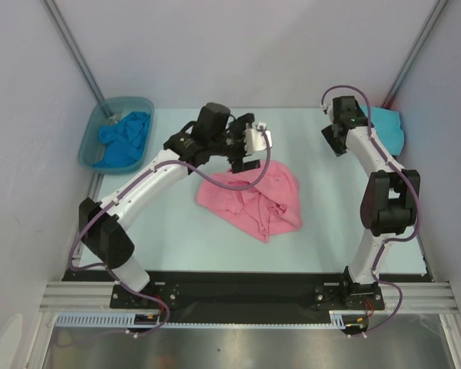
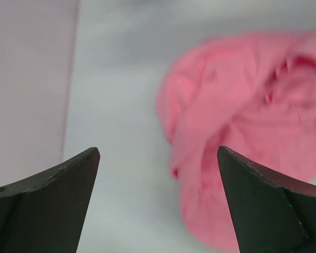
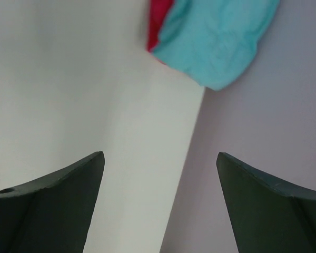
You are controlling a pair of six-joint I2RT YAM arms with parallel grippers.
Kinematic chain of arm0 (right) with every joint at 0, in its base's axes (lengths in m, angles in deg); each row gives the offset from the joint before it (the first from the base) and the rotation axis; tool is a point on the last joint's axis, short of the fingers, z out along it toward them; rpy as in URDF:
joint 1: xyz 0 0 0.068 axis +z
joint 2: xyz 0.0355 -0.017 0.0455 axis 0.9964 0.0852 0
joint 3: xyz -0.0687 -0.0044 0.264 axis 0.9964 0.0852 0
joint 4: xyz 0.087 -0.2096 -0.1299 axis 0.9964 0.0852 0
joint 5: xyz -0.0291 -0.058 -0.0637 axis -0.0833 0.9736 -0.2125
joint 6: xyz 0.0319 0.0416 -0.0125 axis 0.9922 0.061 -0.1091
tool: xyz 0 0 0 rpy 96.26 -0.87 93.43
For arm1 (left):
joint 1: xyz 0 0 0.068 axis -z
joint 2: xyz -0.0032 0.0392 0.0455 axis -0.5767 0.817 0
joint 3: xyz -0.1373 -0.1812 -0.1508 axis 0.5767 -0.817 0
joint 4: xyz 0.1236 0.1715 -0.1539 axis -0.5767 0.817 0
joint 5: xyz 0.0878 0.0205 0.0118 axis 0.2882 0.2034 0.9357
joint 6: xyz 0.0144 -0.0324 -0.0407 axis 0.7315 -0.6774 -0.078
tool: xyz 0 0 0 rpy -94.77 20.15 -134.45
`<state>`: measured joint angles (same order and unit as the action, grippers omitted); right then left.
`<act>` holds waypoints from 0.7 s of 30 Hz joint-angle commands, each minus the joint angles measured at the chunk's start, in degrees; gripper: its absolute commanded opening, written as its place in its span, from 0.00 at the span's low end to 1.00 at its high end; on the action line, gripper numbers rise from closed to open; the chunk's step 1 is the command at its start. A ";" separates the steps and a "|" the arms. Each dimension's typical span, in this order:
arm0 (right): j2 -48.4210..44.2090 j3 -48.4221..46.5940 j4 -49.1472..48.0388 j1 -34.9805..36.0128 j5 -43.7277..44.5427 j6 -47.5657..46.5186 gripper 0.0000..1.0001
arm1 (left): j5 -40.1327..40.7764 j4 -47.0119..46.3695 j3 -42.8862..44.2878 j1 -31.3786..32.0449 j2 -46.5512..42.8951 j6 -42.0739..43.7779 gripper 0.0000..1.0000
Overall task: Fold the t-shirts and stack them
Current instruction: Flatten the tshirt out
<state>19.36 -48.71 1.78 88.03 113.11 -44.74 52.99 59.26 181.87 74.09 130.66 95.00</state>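
Shirts count four, with one tub (image 1: 87, 152). Your left gripper (image 2: 158, 153), jaws apart and empty, hangs by the far edge of the crumpled pink shirt (image 1: 250, 197), which lies right of the tub, long side crosswise; that arm is nearer. The blue shirt (image 1: 125, 138) sits in the tub. Far right of it are the turquoise shirt (image 1: 390, 127), red shirt (image 3: 157, 18) and your right gripper (image 3: 160, 158), jaws apart.

White-shelled arms (image 1: 150, 184), black joints (image 1: 107, 234), purple cables (image 1: 343, 88), dark wedge-shaped claw fingers (image 2: 47, 205)
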 commanded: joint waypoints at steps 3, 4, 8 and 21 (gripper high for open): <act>-13.65 10.84 -4.78 10.87 -9.04 -10.91 0.95 | 5.16 3.26 -20.14 -5.73 -10.89 12.07 1.00; -14.45 13.20 -6.27 12.27 -9.39 -11.71 0.95 | 5.16 2.91 -21.99 -6.52 -11.60 12.07 1.00; -16.05 13.93 -6.03 15.80 -11.76 -15.05 0.95 | 6.21 0.37 -29.37 -6.88 -14.07 12.95 1.00; -21.84 16.39 17.69 24.68 -26.70 -26.13 0.88 | 14.81 -6.77 -33.54 -7.41 -8.11 6.37 1.00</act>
<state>0.98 -33.39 11.26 110.50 90.97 -66.89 63.57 54.32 144.14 66.94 119.49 104.60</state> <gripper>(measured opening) 0.883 0.996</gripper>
